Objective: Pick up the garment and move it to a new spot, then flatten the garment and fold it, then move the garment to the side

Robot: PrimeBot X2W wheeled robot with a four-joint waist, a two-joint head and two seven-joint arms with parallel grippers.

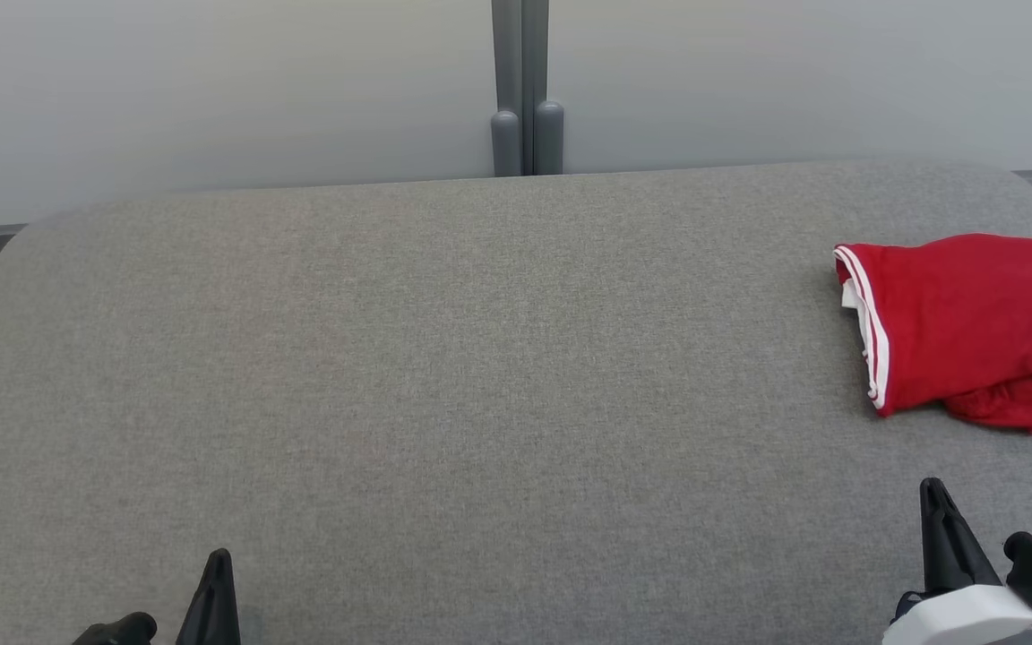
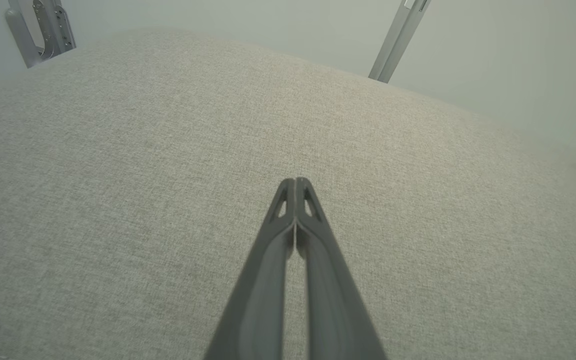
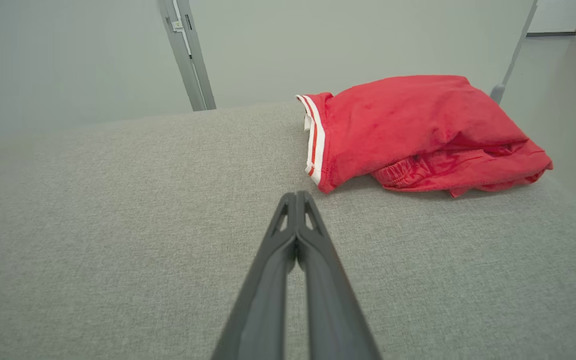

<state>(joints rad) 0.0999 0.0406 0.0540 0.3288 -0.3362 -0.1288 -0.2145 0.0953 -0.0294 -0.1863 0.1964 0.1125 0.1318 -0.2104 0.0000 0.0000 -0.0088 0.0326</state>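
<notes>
The garment (image 1: 973,322) is a bright red shirt with a white-and-red striped hem, lying folded at the right edge of the grey table (image 1: 444,358). The right wrist view shows the garment (image 3: 418,130) just ahead and to the right of my right gripper (image 3: 296,194), which is shut and empty, a short way from the striped hem. In the head view the right gripper (image 1: 933,488) sits low on the right, in front of the garment. My left gripper (image 2: 295,181) is shut with nothing in it, over bare cloth far from the garment; it shows low left (image 1: 219,557).
A grey post (image 1: 525,90) stands behind the table's far edge against a pale wall. The table's far corners are rounded. A wide stretch of grey cloth lies between the two grippers.
</notes>
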